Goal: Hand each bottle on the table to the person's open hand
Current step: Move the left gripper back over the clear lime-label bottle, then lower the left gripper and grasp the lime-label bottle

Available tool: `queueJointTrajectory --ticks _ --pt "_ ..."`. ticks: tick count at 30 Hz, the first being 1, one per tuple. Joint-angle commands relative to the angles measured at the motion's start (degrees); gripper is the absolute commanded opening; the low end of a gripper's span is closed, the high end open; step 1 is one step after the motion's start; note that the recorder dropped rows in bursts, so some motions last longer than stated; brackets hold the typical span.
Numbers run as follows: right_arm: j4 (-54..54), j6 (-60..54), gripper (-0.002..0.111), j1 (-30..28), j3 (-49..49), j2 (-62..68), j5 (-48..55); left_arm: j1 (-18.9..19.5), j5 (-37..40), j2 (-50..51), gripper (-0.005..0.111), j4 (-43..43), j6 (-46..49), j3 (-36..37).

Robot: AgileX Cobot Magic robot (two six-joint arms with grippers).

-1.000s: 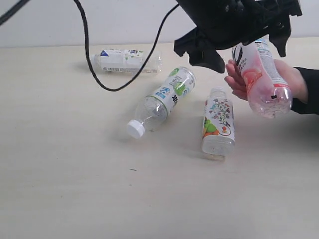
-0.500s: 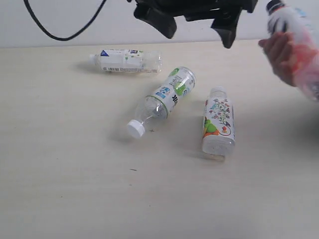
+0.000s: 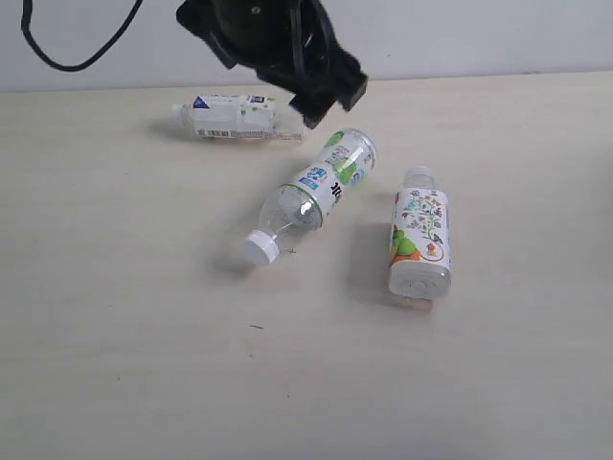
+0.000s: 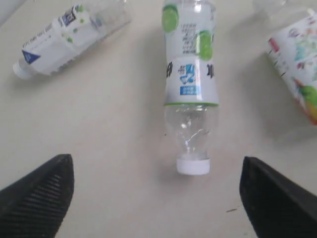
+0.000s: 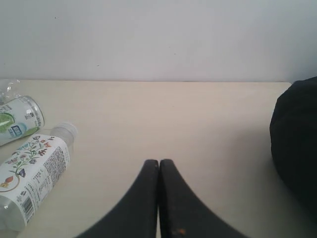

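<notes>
Three bottles lie on their sides on the table (image 3: 134,316). The white-blue one (image 3: 235,116) is at the back, the green-white one (image 3: 316,187) with a white cap in the middle, the floral one (image 3: 420,244) to its right. My left gripper (image 3: 278,67) hangs above the back of the table, open and empty. In the left wrist view the green-white bottle (image 4: 190,74) points its cap (image 4: 193,166) toward the gap of the left gripper (image 4: 158,198). My right gripper (image 5: 158,166) is shut on nothing, low over the table. The person's open hand is out of view.
A black cable (image 3: 57,53) loops at the back left. In the right wrist view the floral bottle (image 5: 29,173) and green-white bottle (image 5: 15,126) lie at one side, and a dark rounded shape (image 5: 297,144) fills the opposite edge. A pale wall (image 3: 479,38) runs behind the table.
The person's hand carried the pink-red bottle out of view to the right. My left gripper swung left from there to above the white-blue and green-white bottles, still open.
</notes>
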State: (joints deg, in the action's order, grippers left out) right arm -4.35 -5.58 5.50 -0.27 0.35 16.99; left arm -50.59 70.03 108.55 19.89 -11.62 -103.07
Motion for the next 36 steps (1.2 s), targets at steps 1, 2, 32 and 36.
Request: queueJointTrajectory --ticks 1,2,32,36 --pt "0.2 -0.1 0.000 -0.2 0.3 -0.3 -0.6 1.4 -0.1 -0.4 0.086 1.7 -0.2 5.8" --pt "0.2 -0.1 0.000 -0.2 0.3 -0.3 -0.6 1.5 -0.1 -0.5 0.086 2.0 -0.2 7.1" --pt "0.2 -0.1 0.000 -0.2 0.3 -0.3 -0.6 7.3 -8.9 -2.9 0.086 -13.2 10.4 13.9" --pt "0.2 -0.1 0.000 -0.2 0.3 -0.3 -0.6 7.3 -11.4 -2.9 0.086 -14.8 11.9 13.9"
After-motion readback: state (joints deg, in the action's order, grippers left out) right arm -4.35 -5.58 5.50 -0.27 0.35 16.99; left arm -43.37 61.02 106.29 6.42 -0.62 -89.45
